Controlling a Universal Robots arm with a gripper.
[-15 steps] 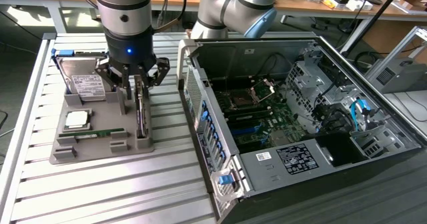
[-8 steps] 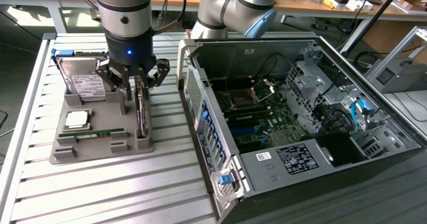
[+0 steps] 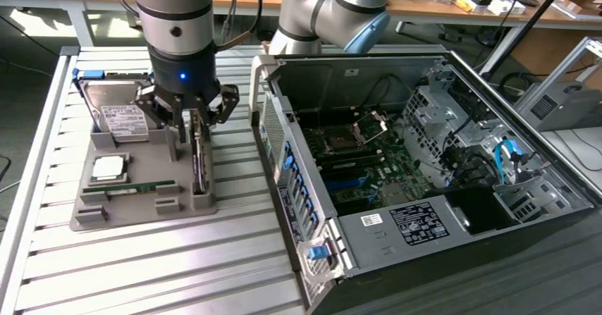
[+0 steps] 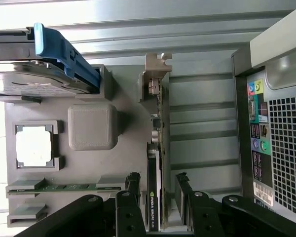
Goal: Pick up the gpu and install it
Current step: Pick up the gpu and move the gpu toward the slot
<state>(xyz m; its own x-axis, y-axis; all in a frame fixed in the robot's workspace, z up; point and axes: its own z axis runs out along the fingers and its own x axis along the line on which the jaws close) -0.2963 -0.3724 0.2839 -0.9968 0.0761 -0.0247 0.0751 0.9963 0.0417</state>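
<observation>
The gpu (image 3: 199,161), a thin dark circuit card with a silvery metal bracket, is being held upright on its edge in a grey plastic parts tray (image 3: 141,213). The tray is sitting on the slatted metal counter (image 3: 141,273), to the exterior view's left of the open computer case (image 3: 424,153). The black tool (image 3: 194,128) is being shown directly over the card. Its fingers (image 4: 133,183) are being kept apart, one on either side of the card's thin faces, and nothing is being clamped. The card's long axis is running near to far between them.

Holder (image 3: 132,216) is matt grey plastic, table (image 3: 141,273) ribbed shiny metal, gpu (image 4: 154,197) bracket (image 4: 155,69) dull metal.
</observation>
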